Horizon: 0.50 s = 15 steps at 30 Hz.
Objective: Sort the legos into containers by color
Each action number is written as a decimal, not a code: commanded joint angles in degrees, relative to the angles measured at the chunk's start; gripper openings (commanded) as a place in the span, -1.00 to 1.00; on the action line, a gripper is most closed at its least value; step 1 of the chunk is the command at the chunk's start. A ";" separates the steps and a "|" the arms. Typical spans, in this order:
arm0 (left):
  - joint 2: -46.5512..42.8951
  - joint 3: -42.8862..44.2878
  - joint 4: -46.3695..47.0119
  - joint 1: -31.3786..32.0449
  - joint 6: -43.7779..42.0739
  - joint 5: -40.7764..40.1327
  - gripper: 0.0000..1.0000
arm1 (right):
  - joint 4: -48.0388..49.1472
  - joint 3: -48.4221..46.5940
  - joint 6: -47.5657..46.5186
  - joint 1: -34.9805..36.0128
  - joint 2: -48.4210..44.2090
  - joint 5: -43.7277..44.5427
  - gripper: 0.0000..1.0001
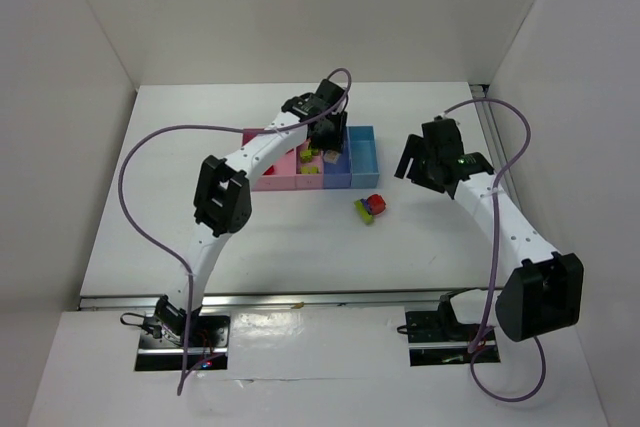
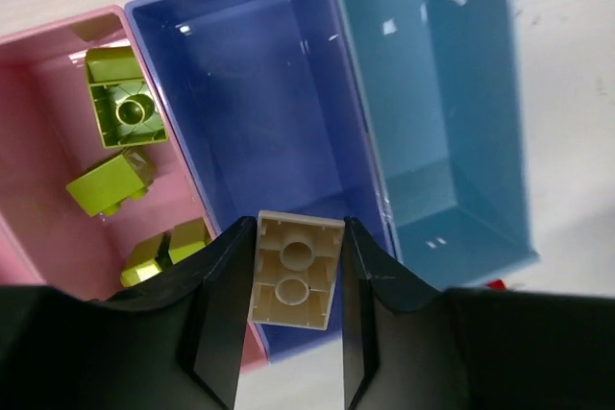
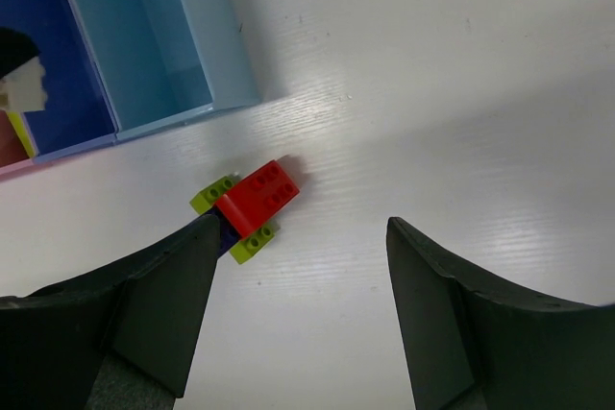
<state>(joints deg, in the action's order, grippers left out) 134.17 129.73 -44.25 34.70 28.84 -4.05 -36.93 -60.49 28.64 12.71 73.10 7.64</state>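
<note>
My left gripper (image 2: 293,280) is opening around a cream brick (image 2: 295,266), seen from its hollow underside, above the near end of the periwinkle bin (image 2: 259,93). The pink bin (image 2: 38,170) to its left holds three lime green bricks (image 2: 123,103). The light blue bin (image 2: 432,93) holds nothing. In the top view the left gripper (image 1: 325,137) hovers over the bin row (image 1: 275,175). A clump of red on lime green and blue bricks (image 3: 258,194) lies on the table. My right gripper (image 3: 303,237) is open and empty above it, its left finger beside the clump.
White walls enclose the table on the left, back and right. The clump (image 1: 370,208) lies just in front of the bin row, between the two arms. The right gripper (image 1: 420,165) is right of the light blue bin (image 1: 362,152).
</note>
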 commanded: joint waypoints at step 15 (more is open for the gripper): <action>-15.51 -13.00 5.93 1.86 -12.92 17.58 0.54 | 3.60 1.69 5.18 -0.41 3.10 -15.02 0.54</action>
<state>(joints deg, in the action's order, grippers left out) 124.95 120.22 -40.86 34.87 22.35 5.87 -36.62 -59.64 29.41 12.69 76.34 -3.95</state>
